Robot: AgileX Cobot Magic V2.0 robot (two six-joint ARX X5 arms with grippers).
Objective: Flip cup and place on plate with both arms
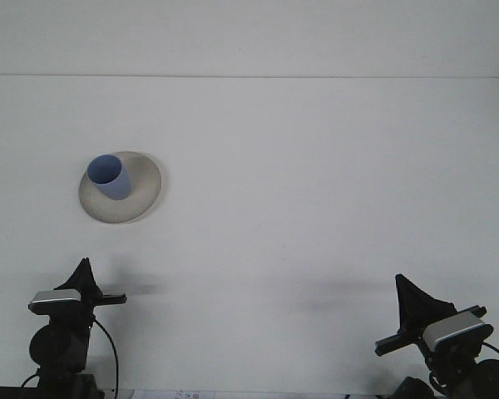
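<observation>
Front view, single frame.

Desk (316,183): plain white, matte, smooth, no visible grain; faint horizontal seam near far edge.

Plate (141,204): round, shallow, off-white to pale grey, dull glaze-like finish, low raised rim. Located on left half of desk, well ahead of both arms.

Cup (108,176): pale blue, smooth-walled, tapered cylinder, looks like plastic or glazed ceramic (cannot tell which). Standing on plate, offset toward plate's far-left part, base in contact with plate surface. Mouth up, open rim visible as an ellipse, interior in view. Long axis roughly vertical; appears to lean up and left toward the camera edge, wider mouth end above narrower base. No handle visible.

Left pincer (85,270): black, pointed, at lower left of frame, near front edge of desk, well apart from plate and cup. Silver-grey block and thin black crossbar just below tip. Only one dark pointed shape seen, edge-on; whether spread or pressed together cannot be told. Nothing held.

Right pincer (405,291): black, triangular profile, lower right of frame, well apart from all task items. Silver-grey block and black bar below it, tilted. Also edge-on; spread or pressed together cannot be told. Nothing held.

Soft grey shadows on desk beside each arm.
</observation>
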